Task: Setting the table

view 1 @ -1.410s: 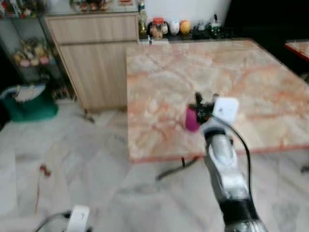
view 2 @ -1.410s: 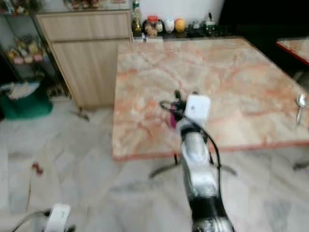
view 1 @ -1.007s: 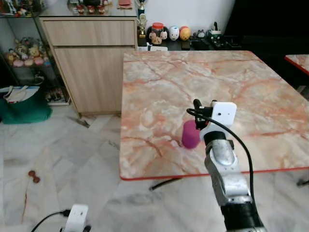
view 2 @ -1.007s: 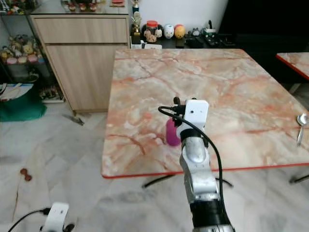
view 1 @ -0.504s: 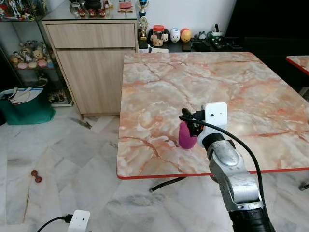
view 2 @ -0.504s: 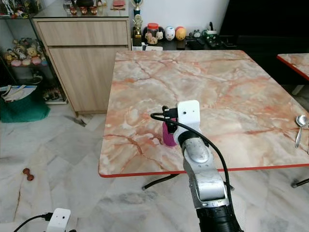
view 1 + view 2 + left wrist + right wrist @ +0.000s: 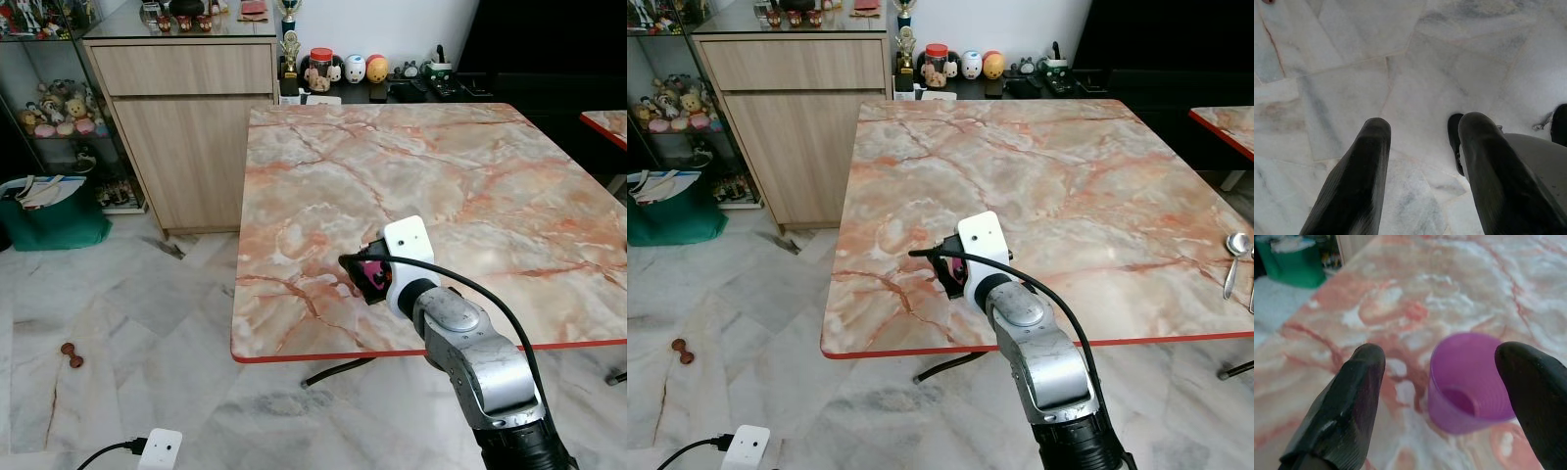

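A purple plastic cup (image 7: 1469,382) stands upright on the pink marble table (image 7: 392,166), near its front edge. My right gripper (image 7: 1439,357) is open at cup height. Its fingers (image 7: 1359,396) stand wide on both sides of the cup without touching it. From the head views my right wrist covers most of the cup (image 7: 372,273), leaving a small pink patch. A metal spoon (image 7: 1234,257) lies at the table's right edge. My left gripper (image 7: 1422,147) hangs open over the marble floor with nothing between its fingers.
A wooden cabinet (image 7: 186,127) stands left of the table, with a green bag (image 7: 54,220) beside it. Jars and figurines (image 7: 343,69) line the back ledge. My left wrist, white with a cable (image 7: 160,452), is held above the floor. Another table's corner (image 7: 607,122) shows at right.
The blur has cleared and the view has steadied. My right wrist has swung left and lower, so it now covers most of the cup. The cup has stayed in place on the table.
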`<state>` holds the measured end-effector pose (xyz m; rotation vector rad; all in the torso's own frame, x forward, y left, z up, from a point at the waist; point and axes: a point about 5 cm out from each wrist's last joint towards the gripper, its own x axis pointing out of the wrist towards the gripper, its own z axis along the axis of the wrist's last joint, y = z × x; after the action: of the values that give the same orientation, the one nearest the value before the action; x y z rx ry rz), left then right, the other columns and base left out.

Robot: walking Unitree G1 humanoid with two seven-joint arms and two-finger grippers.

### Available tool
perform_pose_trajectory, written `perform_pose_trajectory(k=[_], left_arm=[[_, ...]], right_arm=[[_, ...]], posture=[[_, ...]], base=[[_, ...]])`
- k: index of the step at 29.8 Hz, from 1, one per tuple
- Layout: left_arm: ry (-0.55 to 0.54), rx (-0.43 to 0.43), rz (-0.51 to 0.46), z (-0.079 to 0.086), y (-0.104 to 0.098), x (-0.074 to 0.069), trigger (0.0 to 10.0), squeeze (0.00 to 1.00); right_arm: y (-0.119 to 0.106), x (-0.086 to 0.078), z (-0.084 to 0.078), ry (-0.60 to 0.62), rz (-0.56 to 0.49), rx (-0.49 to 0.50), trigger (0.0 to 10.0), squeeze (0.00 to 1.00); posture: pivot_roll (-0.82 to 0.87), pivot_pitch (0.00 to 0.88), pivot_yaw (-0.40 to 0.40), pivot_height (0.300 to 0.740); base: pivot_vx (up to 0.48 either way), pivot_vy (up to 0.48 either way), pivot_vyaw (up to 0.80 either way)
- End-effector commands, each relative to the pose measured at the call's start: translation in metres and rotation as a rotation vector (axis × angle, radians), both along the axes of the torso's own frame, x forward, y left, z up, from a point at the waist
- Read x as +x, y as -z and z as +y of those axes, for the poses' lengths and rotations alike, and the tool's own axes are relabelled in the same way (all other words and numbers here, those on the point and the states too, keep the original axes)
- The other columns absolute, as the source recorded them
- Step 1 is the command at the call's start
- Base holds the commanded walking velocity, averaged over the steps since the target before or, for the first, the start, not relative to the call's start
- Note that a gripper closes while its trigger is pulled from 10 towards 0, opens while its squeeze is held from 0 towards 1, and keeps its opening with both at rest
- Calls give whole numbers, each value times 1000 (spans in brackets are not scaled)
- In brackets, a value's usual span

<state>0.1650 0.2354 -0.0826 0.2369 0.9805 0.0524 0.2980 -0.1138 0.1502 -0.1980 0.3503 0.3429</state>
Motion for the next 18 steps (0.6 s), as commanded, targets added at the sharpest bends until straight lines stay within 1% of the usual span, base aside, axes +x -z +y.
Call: perform_pose_trajectory(k=[1,2,8,11,18], left_arm=[[9,-1,28,0,2,-5,10000,0],[9,-1,29,-1,3,-5,10000,0],[14,-3,32,-2,3,-5,10000,0],[15,-3,33,-3,4,-6,10000,0],[16,-2,39,-3,4,-8,10000,0]], right_arm=[[-7,0,0,-16,-11,-15,10000,0],[-7,1,-2,-16,-13,-33,10000,0],[-8,3,-4,-19,1,-65,10000,0],[-7,5,-6,-29,11,-99,10000,0],[-6,13,-5,-74,15,-117,10000,0]], posture=[[65,0,-39,740],[64,0,-40,740],[68,0,-43,740],[67,0,-44,740],[65,0,-43,740]], base=[[0,0,0],[0,0,0],[0,0,0],[0,0,0],[0,0,0]])
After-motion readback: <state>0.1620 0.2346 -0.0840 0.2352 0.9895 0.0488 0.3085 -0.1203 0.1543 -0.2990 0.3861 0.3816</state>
